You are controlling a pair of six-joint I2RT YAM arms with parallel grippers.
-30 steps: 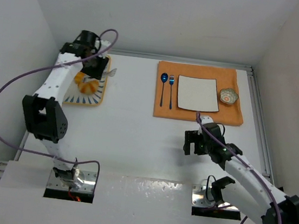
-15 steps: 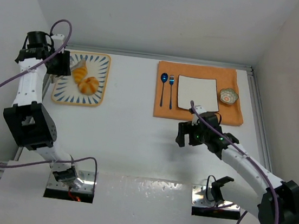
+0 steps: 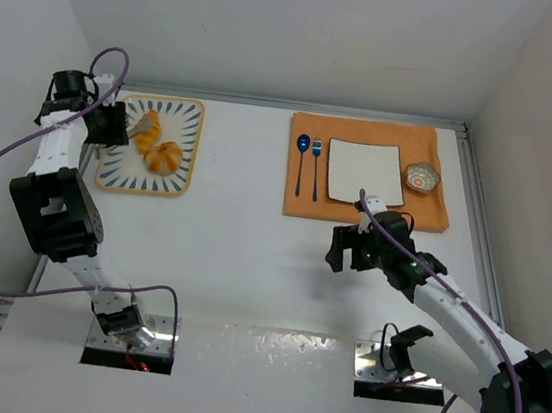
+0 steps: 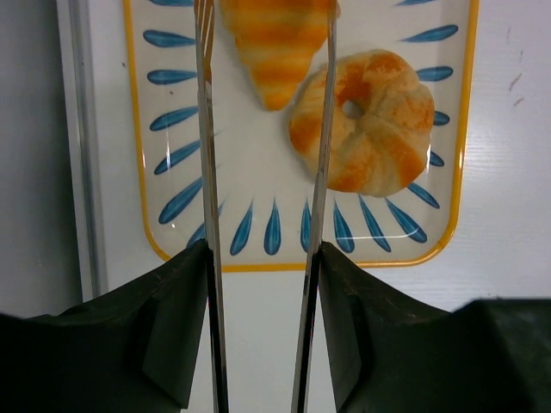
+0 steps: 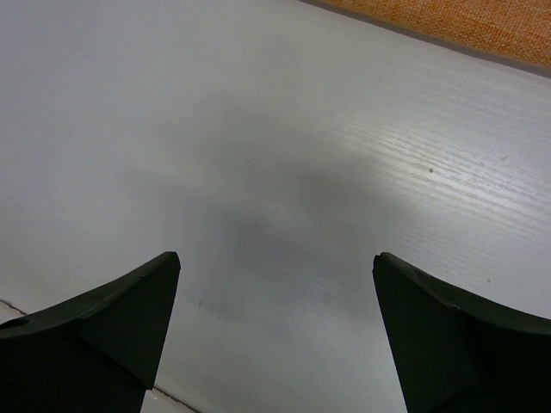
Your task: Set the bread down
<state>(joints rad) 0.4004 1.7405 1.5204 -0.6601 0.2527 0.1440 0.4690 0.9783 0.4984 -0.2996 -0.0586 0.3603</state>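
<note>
Two bread pieces, croissant (image 4: 277,47) and bun (image 4: 366,133), lie on the striped tray (image 4: 258,249); the croissant's top is cut off. Left gripper (image 4: 263,86) holds thin tongs straddling the croissant, seemingly without touching it. Right gripper (image 5: 275,284) spread over bare table (image 5: 258,129).

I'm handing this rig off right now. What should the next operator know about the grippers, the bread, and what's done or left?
Left gripper: holds metal tongs, tips open around the croissant, not closed on it.
Right gripper: open, empty, over bare table near the orange placemat.
Bread: the croissant and the round bun both lie on the blue-patterned tray at far left.
White square plate on the placemat has nothing on it; spoon, fork and small bowl flank it.
Done: nothing placed. Left: both pieces, probably to the plate.
</note>
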